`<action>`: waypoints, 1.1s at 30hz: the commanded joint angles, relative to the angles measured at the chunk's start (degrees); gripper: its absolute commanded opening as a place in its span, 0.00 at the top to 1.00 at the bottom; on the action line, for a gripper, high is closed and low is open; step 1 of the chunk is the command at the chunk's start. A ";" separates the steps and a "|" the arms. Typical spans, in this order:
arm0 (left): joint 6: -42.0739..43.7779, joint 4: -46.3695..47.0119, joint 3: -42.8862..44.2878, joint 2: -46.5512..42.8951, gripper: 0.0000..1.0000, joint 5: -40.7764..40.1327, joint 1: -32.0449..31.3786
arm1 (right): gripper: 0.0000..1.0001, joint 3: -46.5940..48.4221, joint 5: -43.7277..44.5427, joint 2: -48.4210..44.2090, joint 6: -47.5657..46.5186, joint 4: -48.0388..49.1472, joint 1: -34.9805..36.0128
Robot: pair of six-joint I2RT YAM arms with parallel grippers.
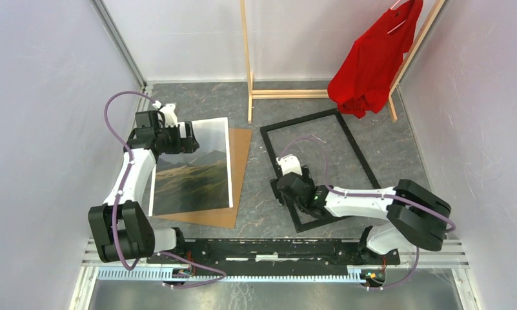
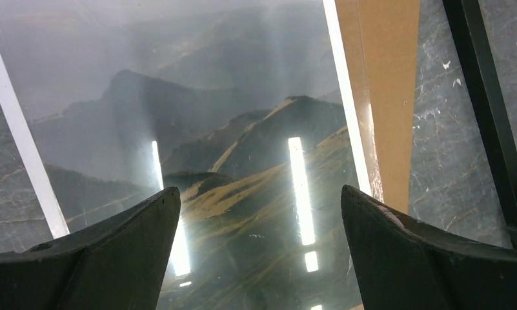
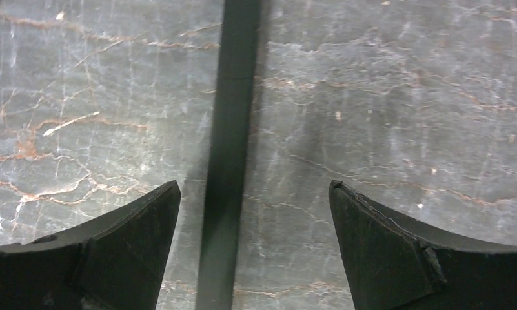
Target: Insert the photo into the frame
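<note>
One white-bordered paper photo of green hills (image 1: 194, 168) at nine o'clock on the surface (image 1: 259, 216); one brown cardboard backing board (image 1: 241, 155); one thin black rectangular frame (image 1: 301, 120) at three o'clock; one tall wooden rack (image 1: 248, 64); one red shirt (image 1: 372, 64) at one o'clock. Two black claws: left claw (image 1: 192, 140), right claw (image 1: 279, 188).

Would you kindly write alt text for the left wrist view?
The left gripper, jaws open, hovers above the photo of hills, which lies on a brown board; a black frame rail crosses the marble table at right.

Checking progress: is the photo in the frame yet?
Out. The photo lies on the brown board, apart from the empty frame.
</note>
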 commanded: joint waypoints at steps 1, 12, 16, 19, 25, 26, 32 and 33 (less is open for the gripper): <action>3.61 -3.28 1.01 -1.98 0.00 2.39 0.28 | 0.09 3.09 0.17 3.31 0.91 0.53 2.13; 5.02 -5.95 0.58 -2.42 0.00 5.30 0.13 | 0.41 -0.10 -4.43 6.93 6.55 3.29 2.57; 4.27 -5.72 -0.48 -1.48 0.00 6.80 -0.98 | 0.63 0.34 -6.07 8.11 8.72 2.78 2.58; 3.79 -5.76 -1.39 -0.72 0.00 7.16 -2.99 | 0.75 1.79 -6.88 7.25 10.21 1.62 2.70; 4.44 -5.73 -2.18 -1.82 0.00 8.17 -5.49 | 0.97 6.83 -5.57 -0.18 14.95 -4.56 3.00; 4.62 -5.76 -2.25 -2.02 0.00 8.06 -5.96 | 0.99 7.95 -5.32 -1.88 15.84 -5.52 3.10; 4.55 -5.71 -1.47 -2.32 0.00 7.36 -9.42 | 1.00 15.24 -4.96 -8.23 22.09 -12.52 3.79; 4.36 -5.71 -1.21 -2.36 0.00 7.25 -9.67 | 1.00 16.33 -5.41 -8.82 22.71 -13.13 3.86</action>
